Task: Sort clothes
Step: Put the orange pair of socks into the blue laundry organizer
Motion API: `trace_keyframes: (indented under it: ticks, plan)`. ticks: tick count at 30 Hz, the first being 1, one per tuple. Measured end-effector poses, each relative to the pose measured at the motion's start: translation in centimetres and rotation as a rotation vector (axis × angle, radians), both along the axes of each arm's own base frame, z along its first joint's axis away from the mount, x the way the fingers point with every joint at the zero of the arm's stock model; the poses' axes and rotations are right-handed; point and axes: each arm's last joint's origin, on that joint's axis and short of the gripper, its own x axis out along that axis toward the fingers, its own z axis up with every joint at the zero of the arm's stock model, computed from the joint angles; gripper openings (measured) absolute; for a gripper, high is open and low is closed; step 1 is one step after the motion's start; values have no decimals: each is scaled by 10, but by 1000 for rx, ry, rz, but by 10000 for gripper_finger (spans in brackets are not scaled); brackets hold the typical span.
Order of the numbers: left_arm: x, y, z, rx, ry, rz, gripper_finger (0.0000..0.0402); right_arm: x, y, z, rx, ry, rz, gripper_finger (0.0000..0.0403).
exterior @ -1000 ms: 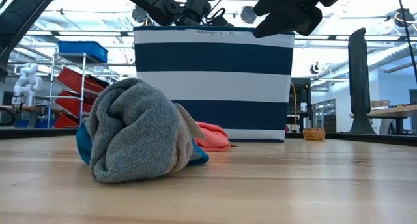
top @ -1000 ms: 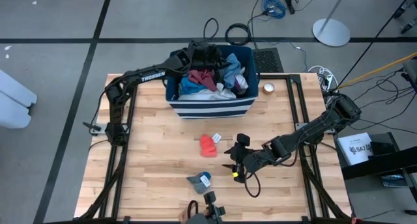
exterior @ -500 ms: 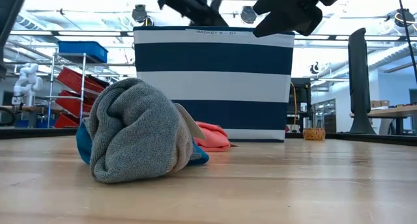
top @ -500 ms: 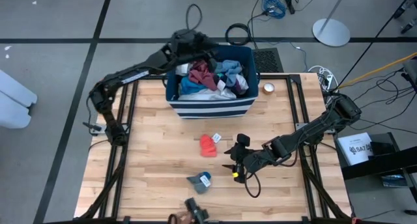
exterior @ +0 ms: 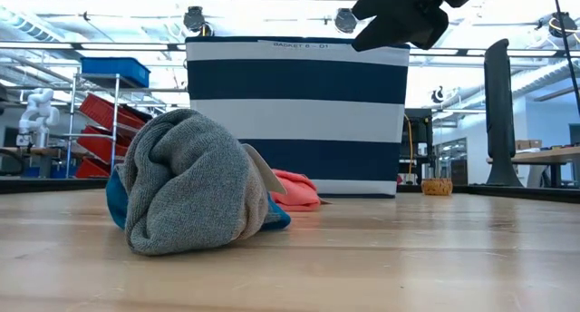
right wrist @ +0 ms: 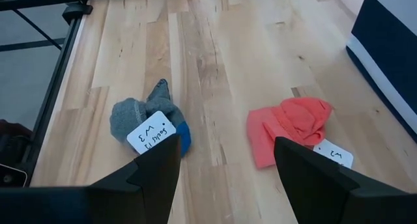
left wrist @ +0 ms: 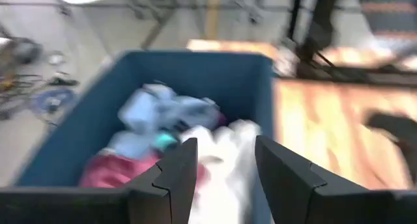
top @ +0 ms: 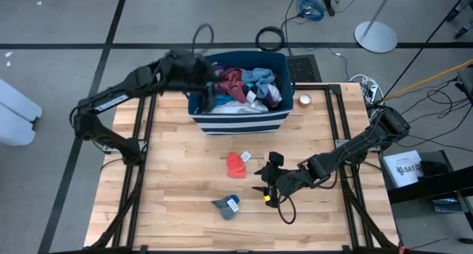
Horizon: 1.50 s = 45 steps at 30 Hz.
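Left gripper [left wrist: 220, 168] hangs over the left rim of the navy striped bin [top: 238, 122] at the far side of the table [top: 177, 180]; its fingers are parted and hold nothing. Inside the bin lie mixed clothes: a maroon piece [top: 230, 80], a light blue piece [top: 259, 77] and a white piece [top: 235, 103].

Right gripper [top: 267, 182] hovers over the near right of the table, fingers spread, empty. Left of it, a red-orange garment [top: 236, 164] with a paper tag lies mid-table. Nearer, a grey sock bundle [top: 226, 206] with a blue edge and a label rests on the wood, apart from the red-orange garment.
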Motion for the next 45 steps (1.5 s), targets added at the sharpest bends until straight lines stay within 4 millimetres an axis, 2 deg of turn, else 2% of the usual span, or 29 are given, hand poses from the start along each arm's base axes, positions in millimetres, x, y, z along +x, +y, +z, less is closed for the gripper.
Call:
trace_keyframes:
  ticks: [4, 9, 14, 19, 23, 28, 32, 36, 39, 45]
  plan:
    - [-4, -37, -2, -31, 79, -118, 163, 0, 0, 0, 0, -1, 0, 233]
    - [2, -88, -12, -57, 144, -272, 163, 0, 0, 0, 0, -1, 0, 233]
    - [10, -133, -51, -22, 217, -290, 160, 0, 0, 0, 0, 0, 0, 233]
    - [16, -160, -99, -35, 159, -288, 159, 0, 0, 0, 1, -2, 0, 233]
    - [19, -170, -144, -78, 122, -270, 159, 0, 0, 1, 4, -7, 0, 233]
    - [17, -176, -190, -126, 49, -226, 159, 0, 0, 1, 3, -7, 0, 233]
    - [10, -182, -212, -160, 15, -218, 159, 0, 0, 0, 3, -6, 0, 233]
    - [9, -186, -228, -118, 30, -175, 159, 1, 0, 0, 3, -6, -2, 233]
    - [13, -187, -238, -101, 49, -153, 159, 1, -2, 0, 3, -6, -7, 233]
    - [26, -191, -272, -72, 131, -139, 159, 1, -2, 0, 13, -7, -16, 233]
